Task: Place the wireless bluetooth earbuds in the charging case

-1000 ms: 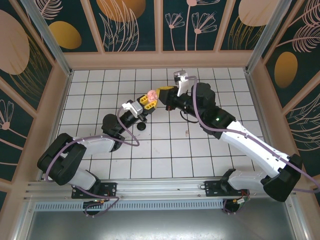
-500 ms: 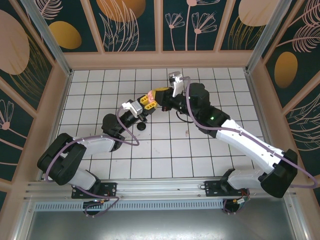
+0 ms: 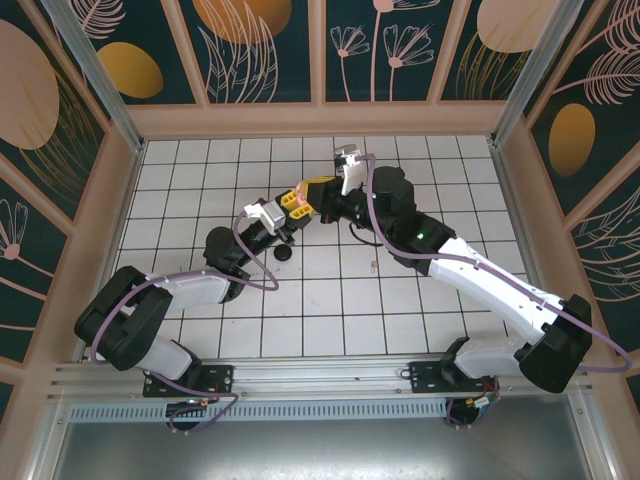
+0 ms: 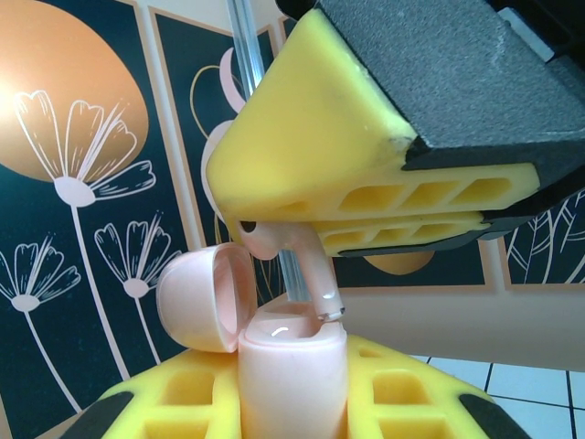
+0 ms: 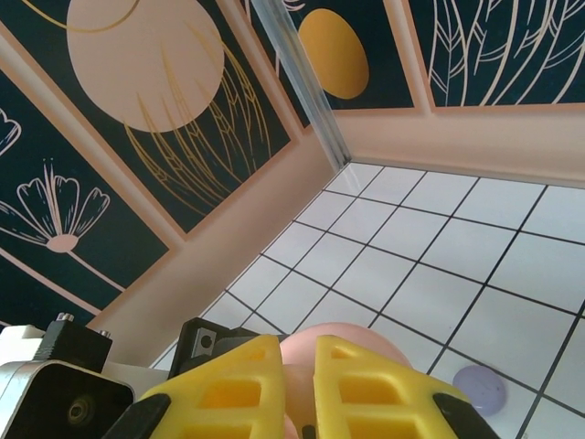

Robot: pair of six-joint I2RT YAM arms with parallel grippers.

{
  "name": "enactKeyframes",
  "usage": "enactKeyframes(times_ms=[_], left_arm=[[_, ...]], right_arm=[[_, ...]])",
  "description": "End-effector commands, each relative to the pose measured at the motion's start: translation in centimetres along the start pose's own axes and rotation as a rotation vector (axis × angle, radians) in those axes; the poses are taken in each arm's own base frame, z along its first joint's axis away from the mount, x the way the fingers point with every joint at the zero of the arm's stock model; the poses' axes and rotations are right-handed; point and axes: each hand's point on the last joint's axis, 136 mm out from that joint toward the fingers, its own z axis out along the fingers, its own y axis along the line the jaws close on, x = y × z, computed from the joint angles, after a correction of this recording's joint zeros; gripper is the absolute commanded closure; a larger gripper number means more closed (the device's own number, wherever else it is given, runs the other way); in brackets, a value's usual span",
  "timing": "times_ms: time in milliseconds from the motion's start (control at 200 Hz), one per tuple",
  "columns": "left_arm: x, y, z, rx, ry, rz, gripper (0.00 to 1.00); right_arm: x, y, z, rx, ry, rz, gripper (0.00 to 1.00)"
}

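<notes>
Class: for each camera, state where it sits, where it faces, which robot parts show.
Top external: above and behind the bases, looking down at the table; both arms, left pincer by right pincer.
Left wrist: on the left arm, facing wall panels; left fingers grip the pink case, earbud above.
Right wrist: on the right arm, facing a wall corner; right fingers.
Shared: both wrist views show the pink case.

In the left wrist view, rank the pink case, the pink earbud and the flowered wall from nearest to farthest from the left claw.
1. Pink case, gripped in the left claw.
2. Pink earbud, just above, stem at the case's opening.
3. Flowered wall, far behind.
</notes>
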Motion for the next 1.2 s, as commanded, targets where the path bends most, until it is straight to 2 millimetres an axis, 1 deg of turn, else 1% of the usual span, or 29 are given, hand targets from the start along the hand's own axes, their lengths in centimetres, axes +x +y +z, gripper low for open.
enactKeyframes(times_ms=[0,215,335,576,641,761,811,891,926,951,1026,1081,1106,1196], left_arm=[[-2.0,-0.4,0.6,0.026,-0.057,0.002,1.00],[-2.3,-0.5,0.7,0.033,-0.059,-0.002,1.00],[-2.4,-0.4,0.8,0.032,-0.058,-0.007,1.00],[-2.7,-0.3,0.9,0.033,-0.061,-0.015,1.00],[-2.8,-0.3,1.0,0.032,-0.063,-0.017,1.00],[-2.8,-0.2,1.2,0.031,-0.060,-0.026,1.00],[-2.7,-0.2,1.2,0.031,-0.056,-0.032,1.00],[-2.6,-0.1,1.3,0.031,-0.051,-0.040,1.00],[-2.5,-0.1,1.3,0.030,-0.050,-0.042,1.00],[-2.5,-0.1,1.3,0.031,-0.051,-0.045,1.00],[-2.4,-0.1,1.3,0.027,-0.047,-0.054,1.00],[-2.3,0.0,1.2,0.024,-0.047,-0.055,1.00],[-2.3,0.0,1.1,0.022,-0.050,-0.054,1.00],[-2.1,0.0,0.9,0.014,-0.049,-0.054,1.00]], right_arm=[[0.6,-0.3,0.5,0.013,-0.003,-0.018,0.89],[1.3,-0.8,0.7,0.036,0.009,-0.033,0.89],[2.2,-0.6,0.8,0.028,0.031,-0.060,0.89],[5.0,0.2,0.5,-0.001,0.085,-0.137,0.90],[5.5,0.3,0.3,-0.010,0.091,-0.142,0.89],[5.7,0.1,-0.1,-0.005,0.086,-0.141,0.89],[5.5,0.0,-0.1,0.007,0.082,-0.137,0.85],[4.6,0.0,-0.3,0.024,0.065,-0.122,0.67],[3.9,0.0,-0.4,0.039,0.051,-0.114,0.58],[3.4,-0.1,-0.6,0.050,0.039,-0.106,0.54],[1.5,0.1,-1.2,0.072,0.000,-0.085,0.46],[0.0,0.6,-1.9,0.067,-0.030,-0.069,0.41],[-0.7,0.5,-2.3,0.080,-0.050,-0.060,0.38],[-2.8,0.4,-3.9,0.097,-0.103,-0.019,0.34]])
